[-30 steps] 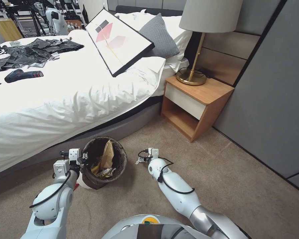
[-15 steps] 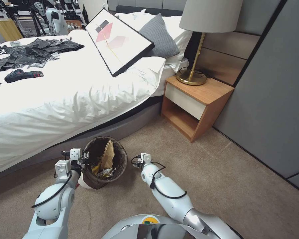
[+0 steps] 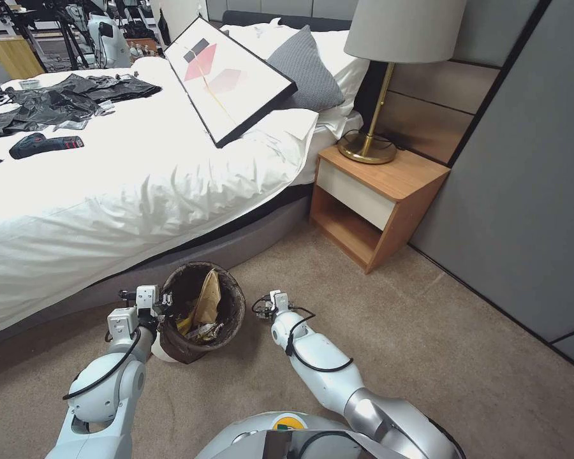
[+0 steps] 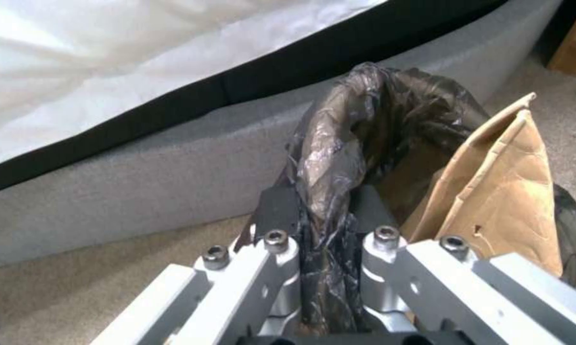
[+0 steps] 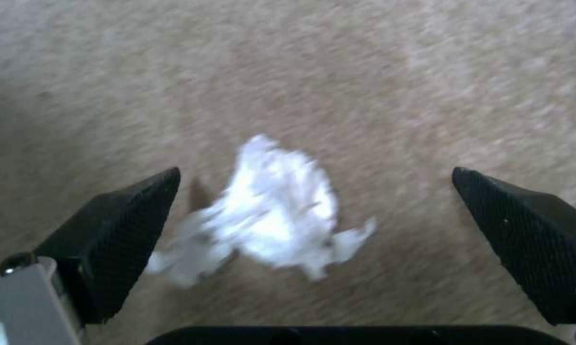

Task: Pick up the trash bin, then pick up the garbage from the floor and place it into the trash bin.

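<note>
The trash bin (image 3: 235,294), a white bucket with a dark liner, hangs just above the floor (image 3: 389,331) beside the bed. My left gripper (image 3: 162,299) is shut on its liner-covered rim (image 4: 326,191). Inside the bin are a tan paper piece (image 3: 207,294) (image 4: 498,191) and yellow wrappers (image 3: 186,325). My right gripper (image 3: 265,308) hovers low over the carpet just right of the bin. In the right wrist view it (image 5: 314,173) stands open, its black fingertips (image 5: 122,225) either side of a crumpled white tissue (image 5: 268,215), garbage lying on the carpet.
The bed's grey base (image 3: 236,242) runs right behind the bin, with white bedding (image 3: 140,185) overhanging. A wooden nightstand (image 3: 376,204) with a lamp (image 3: 370,143) stands to the right, and a grey wall panel (image 3: 523,191) beyond. Open carpet lies to the right.
My right arm has swung left toward the bin, bringing its gripper closer to the bin's side. The left gripper and the bin have barely moved.
</note>
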`<state>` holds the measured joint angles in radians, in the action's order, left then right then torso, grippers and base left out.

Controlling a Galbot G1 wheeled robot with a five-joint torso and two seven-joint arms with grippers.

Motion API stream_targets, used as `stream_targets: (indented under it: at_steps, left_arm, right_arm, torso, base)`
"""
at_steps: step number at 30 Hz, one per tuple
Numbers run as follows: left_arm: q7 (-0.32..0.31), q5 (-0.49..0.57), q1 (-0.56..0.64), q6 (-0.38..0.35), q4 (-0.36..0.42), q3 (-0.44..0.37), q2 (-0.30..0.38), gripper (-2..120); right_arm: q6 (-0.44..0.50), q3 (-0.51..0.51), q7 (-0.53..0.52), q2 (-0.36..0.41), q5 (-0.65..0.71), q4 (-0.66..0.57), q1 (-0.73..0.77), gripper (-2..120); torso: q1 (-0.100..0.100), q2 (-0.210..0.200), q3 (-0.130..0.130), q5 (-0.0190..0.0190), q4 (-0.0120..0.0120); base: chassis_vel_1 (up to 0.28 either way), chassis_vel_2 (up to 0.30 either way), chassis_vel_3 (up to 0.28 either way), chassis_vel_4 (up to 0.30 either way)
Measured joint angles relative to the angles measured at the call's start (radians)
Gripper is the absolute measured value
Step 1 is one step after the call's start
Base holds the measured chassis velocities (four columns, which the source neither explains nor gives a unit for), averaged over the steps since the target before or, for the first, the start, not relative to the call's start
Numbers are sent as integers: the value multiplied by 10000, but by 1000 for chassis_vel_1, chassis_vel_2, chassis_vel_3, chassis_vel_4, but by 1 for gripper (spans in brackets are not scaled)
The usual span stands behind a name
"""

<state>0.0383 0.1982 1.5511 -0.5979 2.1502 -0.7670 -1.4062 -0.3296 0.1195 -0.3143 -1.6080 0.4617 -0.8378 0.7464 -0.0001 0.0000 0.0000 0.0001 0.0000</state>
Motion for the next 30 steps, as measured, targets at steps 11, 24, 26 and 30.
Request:
stream_targets:
  at_steps: [11,24,26,30]
  left_arm:
    - [7,-6,11,0,28,36,14,7]
    - [18,-58,-7,3,43,119,-24,7]
    - [19,-77,1,15,43,119,-33,7]
    - [38,-94,22,41,40,85,-43,7]
  right_arm:
    - [233,-360,252,-12,-443,751,-314,100]
    - [346,285,374,-2,-616,741,166,100]
    - [356,312,410,-3,-693,794,169,100]
    - [350,371,499,-5,-856,812,185,95]
  torso:
    - [0,0,0,-1,0]
    - [-1,2,-3,-5,-7]
    - [-1,2,-3,-5,-6]
    - [-2,4,-4,-6,-4]
  base:
    - [0,0,0,0]
    - [0,0,0,0]
    - [0,0,0,0]
    - [0,0,0,0]
